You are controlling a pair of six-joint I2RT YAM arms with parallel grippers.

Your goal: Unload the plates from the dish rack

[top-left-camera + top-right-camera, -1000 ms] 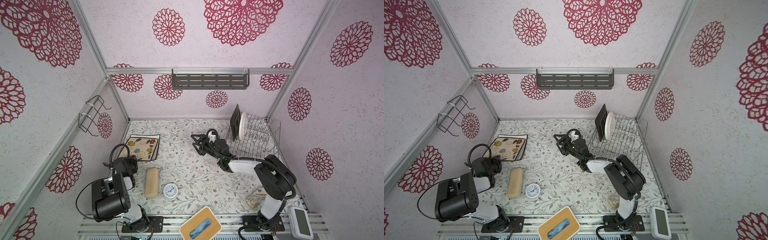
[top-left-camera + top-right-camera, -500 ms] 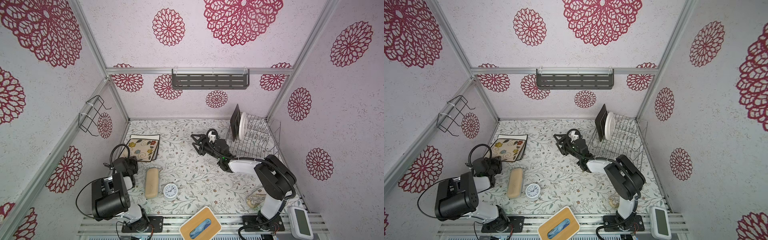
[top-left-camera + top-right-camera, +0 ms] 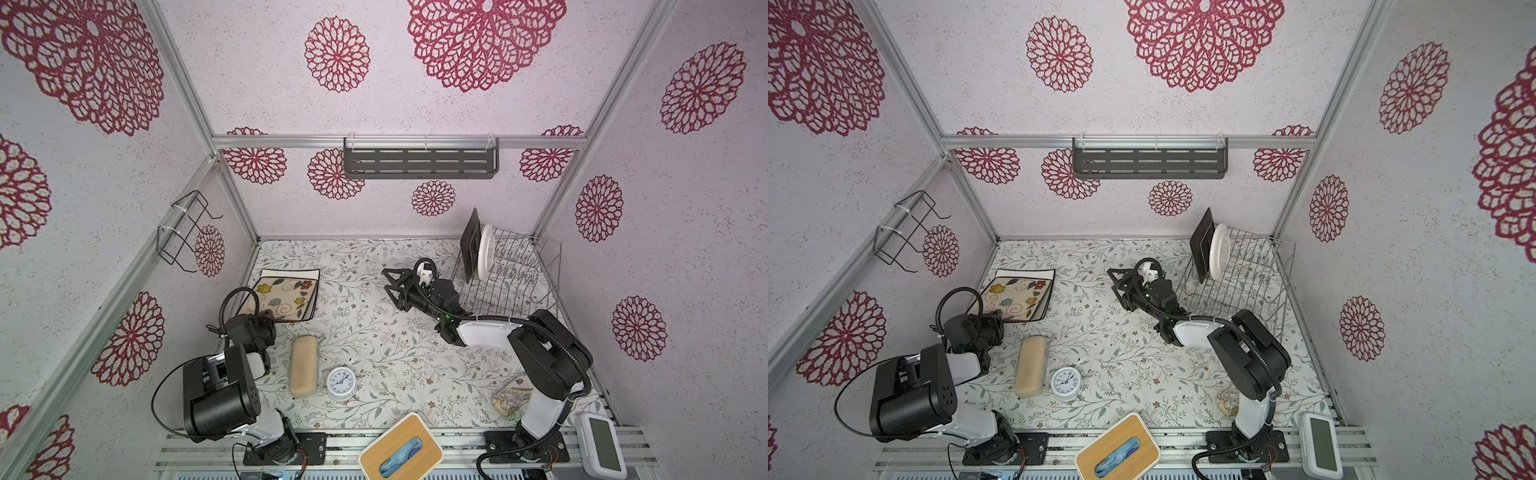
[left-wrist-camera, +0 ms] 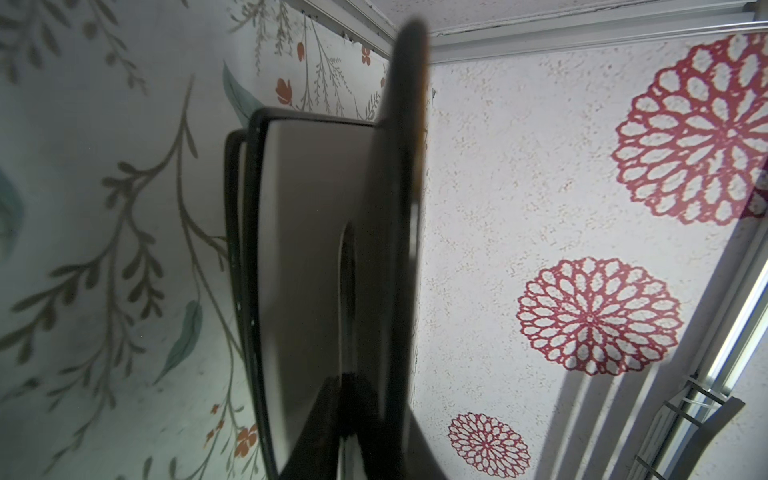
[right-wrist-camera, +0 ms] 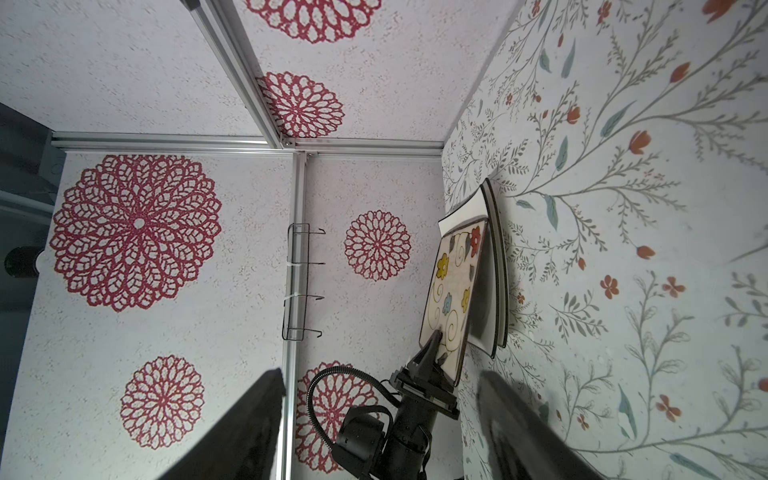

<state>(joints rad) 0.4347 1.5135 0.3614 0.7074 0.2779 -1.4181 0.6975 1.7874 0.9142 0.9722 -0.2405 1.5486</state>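
Left tool [image 3: 271,321] first: it's down at the near corner of the flowery plate [image 3: 282,293], with one finger [image 5: 432,347] lying on the plate's top face. We honestly can't tell if it's pinching the rim or just sitting loose around it. That plate lies a bit tilted on top of other dark-rimmed plates [image 5: 496,291], over at about 10 o'clock on the counter [image 3: 374,340].

Right tool [image 3: 389,282] hangs over the counter near 1 o'clock, pointing toward 9 o'clock, jaws spread wide with nothing between them.

Just off its 3 o'clock side is the dish rack [image 3: 540,266]. At the rack's 9 o'clock end we see two plates standing upright, a dark square plate [image 3: 471,241] on the outside and a round white plate [image 3: 486,249] right beside it.

Down around 7 o'clock, a tan case [image 3: 303,372] and a little clock [image 3: 340,383] lie side by side.
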